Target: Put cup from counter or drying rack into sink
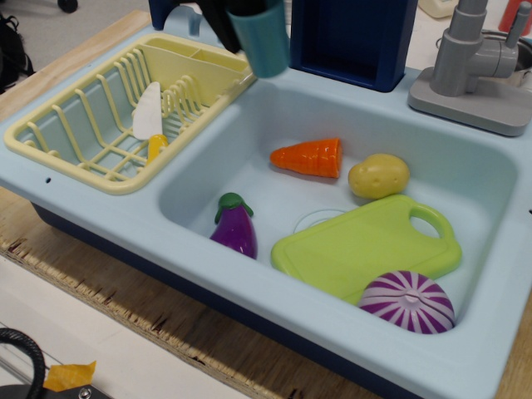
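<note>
A: Which step was in hand at that moment?

B: The carry, as I judged it. The teal cup (262, 43) hung in the air at about twelve o'clock in the view, over the sink's (249, 187) back-left corner, just beside the pale yellow drying rack (75, 154). It touched neither.

A: And the gripper (234, 12)?

B: Only dark parts of it showed at the top edge, pressed against the cup's upper end. The cup was off every surface, so I took the fingers to be clamped on it, though they themselves were mostly cut off by the frame.

A: How did the cup sit?

B: Its long axis ran close to vertical, leaning a little, with the lower end toward five o'clock and the upper end hidden behind the gripper. I could not tell whether the mouth was up or down.

A: What did the next move call for?

B: Travel toward six o'clock, then a descent into the basin. The bare floor looked best at the back left, since the toy carrot (307, 158), potato (378, 175), eggplant (233, 224), green cutting board (366, 245) and purple onion half (407, 301) filled the rest. Release low, so a light cup would not tip or roll.
</note>
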Robot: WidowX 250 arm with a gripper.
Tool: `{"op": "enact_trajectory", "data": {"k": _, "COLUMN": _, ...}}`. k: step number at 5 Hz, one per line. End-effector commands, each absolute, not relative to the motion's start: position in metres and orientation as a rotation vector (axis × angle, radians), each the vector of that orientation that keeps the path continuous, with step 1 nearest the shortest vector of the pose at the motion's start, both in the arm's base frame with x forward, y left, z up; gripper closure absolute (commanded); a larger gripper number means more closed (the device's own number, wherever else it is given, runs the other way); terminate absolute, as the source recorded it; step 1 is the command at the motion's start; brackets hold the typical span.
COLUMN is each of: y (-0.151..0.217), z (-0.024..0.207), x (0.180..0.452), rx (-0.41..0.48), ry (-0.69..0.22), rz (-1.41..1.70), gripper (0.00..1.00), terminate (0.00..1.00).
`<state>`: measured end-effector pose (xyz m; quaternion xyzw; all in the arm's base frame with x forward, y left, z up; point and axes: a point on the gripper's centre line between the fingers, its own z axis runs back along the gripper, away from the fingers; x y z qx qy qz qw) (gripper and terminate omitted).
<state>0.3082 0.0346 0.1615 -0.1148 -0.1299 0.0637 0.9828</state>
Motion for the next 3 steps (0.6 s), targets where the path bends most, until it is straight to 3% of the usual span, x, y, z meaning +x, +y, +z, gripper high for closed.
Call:
{"op": "enact_trajectory", "data": {"k": 1, "y": -0.0076, "z": 0.1701, "x": 0.3080, "rx": -0.308, "ry": -0.366, "rz": 0.157, "gripper": 0.00, "terminate": 0.00}}
{"op": "enact_trajectory", "data": {"k": 2, "y": -0.0076, "z": 0.1701, "x": 0.3080, "rx": -0.308, "ry": -0.366, "rz": 0.157, "gripper": 0.00, "terminate": 0.00}}
{"op": "enact_trajectory", "data": {"k": 3, "y": -0.0076, "z": 0.1701, "x": 0.3080, "rx": -0.308, "ry": -0.366, "rz": 0.157, "gripper": 0.00, "terminate": 1.00}}
